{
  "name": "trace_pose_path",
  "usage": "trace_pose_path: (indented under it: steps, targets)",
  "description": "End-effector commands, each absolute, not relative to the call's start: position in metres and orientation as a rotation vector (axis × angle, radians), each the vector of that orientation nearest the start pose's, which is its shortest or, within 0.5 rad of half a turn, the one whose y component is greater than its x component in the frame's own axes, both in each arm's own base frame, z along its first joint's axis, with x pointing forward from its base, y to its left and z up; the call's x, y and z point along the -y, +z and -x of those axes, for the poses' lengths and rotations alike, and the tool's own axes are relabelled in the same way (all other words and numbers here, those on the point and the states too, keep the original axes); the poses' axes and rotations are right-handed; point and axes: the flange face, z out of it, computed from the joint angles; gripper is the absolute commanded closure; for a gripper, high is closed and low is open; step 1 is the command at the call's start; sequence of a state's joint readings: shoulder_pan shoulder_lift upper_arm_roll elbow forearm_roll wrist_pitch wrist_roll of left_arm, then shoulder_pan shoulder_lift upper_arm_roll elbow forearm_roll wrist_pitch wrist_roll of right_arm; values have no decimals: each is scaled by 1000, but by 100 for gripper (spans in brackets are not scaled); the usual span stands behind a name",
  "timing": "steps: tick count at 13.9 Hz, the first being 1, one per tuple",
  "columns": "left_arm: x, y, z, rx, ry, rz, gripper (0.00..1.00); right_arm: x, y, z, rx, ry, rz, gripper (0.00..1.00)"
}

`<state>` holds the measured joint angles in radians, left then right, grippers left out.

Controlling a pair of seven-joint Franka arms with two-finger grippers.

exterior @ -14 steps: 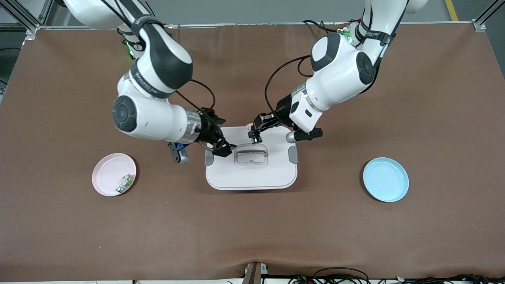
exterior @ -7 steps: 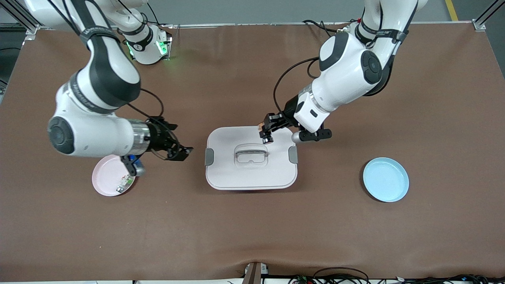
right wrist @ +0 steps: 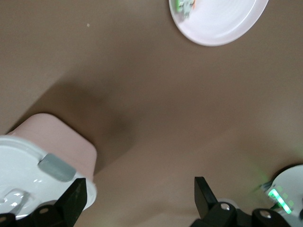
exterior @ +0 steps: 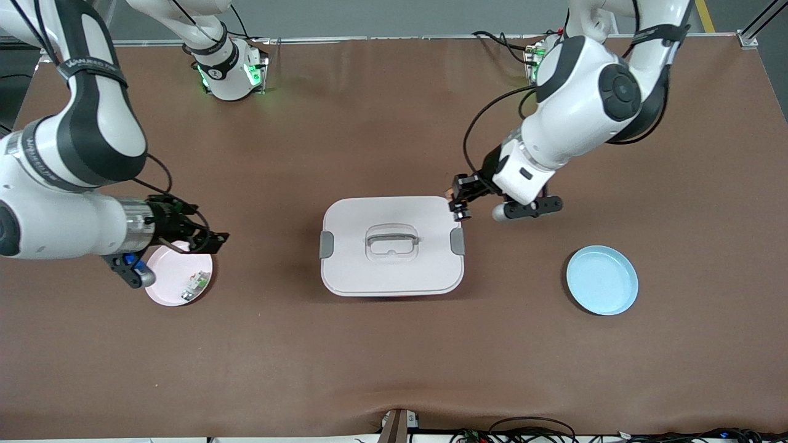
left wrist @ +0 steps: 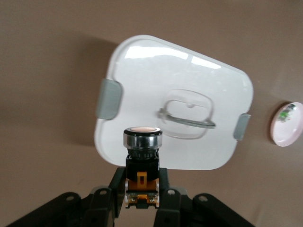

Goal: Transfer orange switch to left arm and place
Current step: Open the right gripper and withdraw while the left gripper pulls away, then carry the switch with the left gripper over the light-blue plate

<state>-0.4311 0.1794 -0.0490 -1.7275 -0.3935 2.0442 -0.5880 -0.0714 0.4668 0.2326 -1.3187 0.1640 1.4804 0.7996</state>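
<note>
Blue plate: the round pale-blue plate lies nearest the front camera, toward the left arm's end of the table, with nothing on it; judged to be where the switch is bound.

Pink plate: the round pink plate sits toward the right arm's end, a small green-and-white component on the side nearest the camera.

Box: the large white rounded-rectangular lidded box, with grey side latches and a recessed handle, stands mid-table between the plates as the obstacle to clear.

Right gripper: the black right gripper hangs over the table at the pink plate's edge, jaws spread wide and holding nothing. The arm seems to be clearing out of the way.

Left gripper: the black left gripper hovers over the box's corner at the left arm's end, jaws clamped on the switch's body.

Orange switch: the tiny black cylindrical orange switch, metal-ringed with an orange face, juts forward from the left fingers, well above the lid, so it passes over without contact.

Change: a second earlier both grippers were close together over the box near the handle; since then the right arm has retreated to the pink plate, and the left has carried the switch to the box's edge, toward the blue plate.
</note>
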Motion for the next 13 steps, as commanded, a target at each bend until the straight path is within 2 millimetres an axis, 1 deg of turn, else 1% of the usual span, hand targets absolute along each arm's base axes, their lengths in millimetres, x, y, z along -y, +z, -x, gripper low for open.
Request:
trace_pose_path:
  steps: [1, 3, 5, 6, 7, 8, 9, 10, 13]
  targets:
    - [277, 506, -554, 474, 142, 3427, 97, -55, 462, -652, -852, 541, 2855, 0]
    - [259, 504, -559, 463, 131, 3369, 97, -24, 458, -656, -789, 513, 2858, 0]
    - [235, 502, -567, 490, 118, 3320, 97, -1, 449, -659, -752, 489, 2853, 0]
    - [222, 502, -571, 513, 116, 3303, 97, 5, 440, -660, -722, 479, 2854, 0]
    - [205, 504, -575, 543, 105, 3287, 97, 10, 434, -661, -690, 460, 2856, 0]
    - [194, 506, -576, 561, 104, 3269, 97, 14, 428, -661, -656, 441, 2859, 0]
    - [183, 505, -579, 570, 94, 3244, 97, 18, 423, -662, -584, 412, 2880, 0]
    - [166, 504, -585, 597, 75, 3217, 97, 21, 419, -664, -509, 384, 2910, 0]
    - [111, 502, -596, 744, 79, 3175, 97, 27, 401, -669, -436, 338, 2954, 0]
